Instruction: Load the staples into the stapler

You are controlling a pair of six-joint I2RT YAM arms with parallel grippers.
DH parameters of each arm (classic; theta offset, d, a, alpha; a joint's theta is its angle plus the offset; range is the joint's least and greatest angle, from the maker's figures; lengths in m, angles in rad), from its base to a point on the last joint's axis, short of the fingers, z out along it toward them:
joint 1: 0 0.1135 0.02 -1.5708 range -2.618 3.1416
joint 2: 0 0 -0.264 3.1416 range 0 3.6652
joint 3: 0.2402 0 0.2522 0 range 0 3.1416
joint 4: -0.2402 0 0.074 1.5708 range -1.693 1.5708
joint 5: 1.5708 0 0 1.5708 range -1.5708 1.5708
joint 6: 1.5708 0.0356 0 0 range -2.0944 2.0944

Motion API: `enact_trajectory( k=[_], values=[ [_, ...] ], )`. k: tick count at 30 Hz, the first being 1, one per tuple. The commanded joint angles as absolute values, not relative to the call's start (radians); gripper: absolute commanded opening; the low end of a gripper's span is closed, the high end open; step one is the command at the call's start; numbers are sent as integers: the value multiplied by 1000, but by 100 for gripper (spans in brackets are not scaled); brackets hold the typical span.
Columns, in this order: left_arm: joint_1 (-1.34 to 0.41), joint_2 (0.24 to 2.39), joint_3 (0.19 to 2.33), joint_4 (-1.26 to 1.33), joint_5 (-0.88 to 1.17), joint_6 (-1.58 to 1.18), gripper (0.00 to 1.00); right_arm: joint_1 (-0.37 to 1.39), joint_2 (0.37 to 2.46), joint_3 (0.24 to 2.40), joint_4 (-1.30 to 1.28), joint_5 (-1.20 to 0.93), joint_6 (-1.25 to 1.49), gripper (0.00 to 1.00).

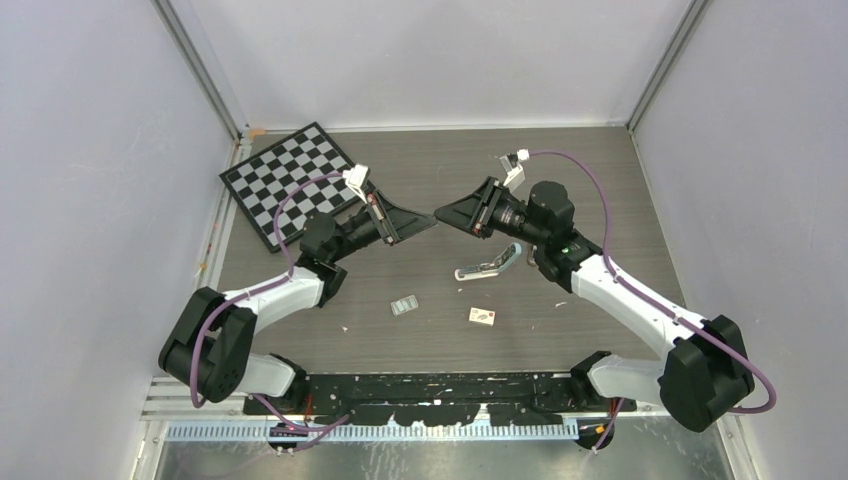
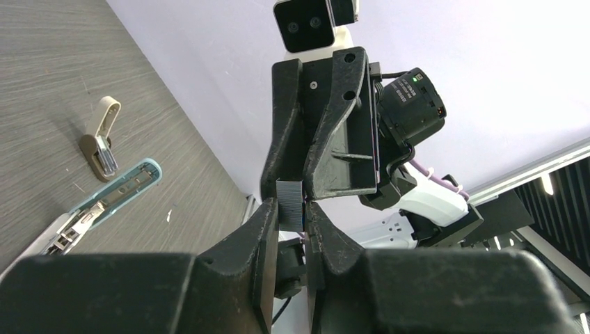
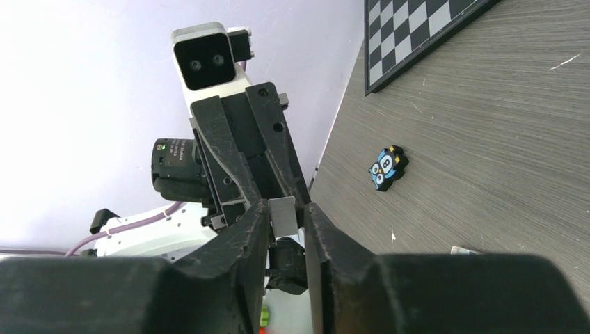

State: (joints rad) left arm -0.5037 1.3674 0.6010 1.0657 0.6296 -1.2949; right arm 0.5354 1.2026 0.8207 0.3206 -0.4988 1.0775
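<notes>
The left gripper (image 2: 291, 216) and right gripper (image 3: 286, 212) meet tip to tip above the table (image 1: 600, 180), with the staples (image 2: 291, 198) between both pairs of fingers. The left fingers are narrow and pinch the strip. The right fingers stand narrow around it, and their grip cannot be told. The stapler (image 1: 490, 263) lies opened on the table, its channel's contents indistinct. A small white box (image 1: 483, 316) lies nearby, its contents not visible.

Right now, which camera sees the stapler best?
Left wrist: the stapler lies open, big and close, silver channel showing. Top external shows it small beside the right arm. Right wrist doesn't show it.
</notes>
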Motion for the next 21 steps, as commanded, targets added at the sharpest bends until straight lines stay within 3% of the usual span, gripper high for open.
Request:
enact_trajectory(
  k=[1,4,7,11,13,14,21],
  values=[
    [-505,1334,603,1082,637,-1228,19,542,1200,824,354,-502,1083,35],
    [-503,1282,611,937,641,-1128,19,541,1164,823,296,-459,1054,44],
    [-505,1204,655,626,603,-926,19,541,1116,829,196,-385,1003,53],
    [-509,1114,754,164,472,-644,20,541,1072,862,24,-293,929,76],
    [-516,1096,804,22,406,-518,20,541,1055,870,-47,-256,902,95],
    [-522,1093,829,-48,364,-463,20,541,1046,873,-77,-234,891,99],
    [-586,1255,1008,-360,90,-213,21,539,989,897,-270,-70,800,100]
  ],
)
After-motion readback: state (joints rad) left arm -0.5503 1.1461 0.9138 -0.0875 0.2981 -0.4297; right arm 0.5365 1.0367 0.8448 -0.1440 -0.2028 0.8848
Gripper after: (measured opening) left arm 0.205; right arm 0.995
